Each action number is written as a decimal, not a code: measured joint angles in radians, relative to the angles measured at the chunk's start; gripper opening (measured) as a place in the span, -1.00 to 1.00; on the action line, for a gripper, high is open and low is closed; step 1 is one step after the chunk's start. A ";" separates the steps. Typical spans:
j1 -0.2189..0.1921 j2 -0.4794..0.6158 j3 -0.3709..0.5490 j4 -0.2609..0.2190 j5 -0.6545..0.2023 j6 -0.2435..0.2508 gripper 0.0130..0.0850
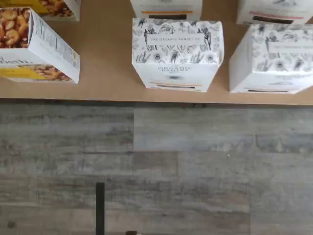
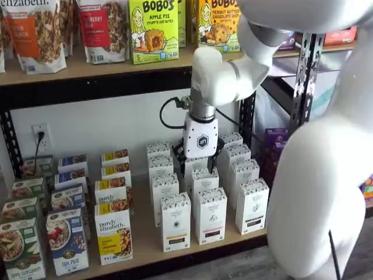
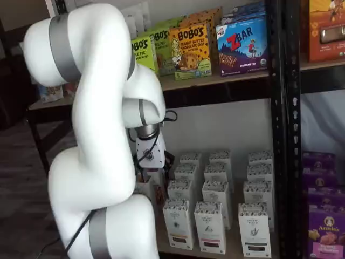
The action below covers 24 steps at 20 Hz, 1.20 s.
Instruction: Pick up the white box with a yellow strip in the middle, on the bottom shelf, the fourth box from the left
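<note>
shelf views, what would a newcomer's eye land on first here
The big white arm fills the foreground in both shelf views, its gripper hanging over rows of white cartons on the bottom shelf. Above, bright yellow Bobo's boxes stand out on the upper shelf.

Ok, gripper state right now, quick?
Gripper: open; its fingers are spread among the white cartons, and no box is visibly held.

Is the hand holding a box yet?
No: in a shelf view the hand hangs above the rows of white cartons, and the white box stands untouched at the bottom shelf's front.
</note>
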 joint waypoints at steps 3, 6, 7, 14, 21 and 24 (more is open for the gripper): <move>-0.004 0.083 -0.034 0.022 -0.050 -0.026 1.00; -0.003 0.160 -0.070 0.049 -0.087 -0.050 1.00; -0.001 0.189 -0.086 0.058 -0.099 -0.057 1.00; 0.020 0.332 -0.171 0.107 -0.154 -0.083 1.00; 0.039 0.456 -0.270 0.058 -0.176 -0.022 1.00; 0.038 0.514 -0.326 0.034 -0.163 -0.001 1.00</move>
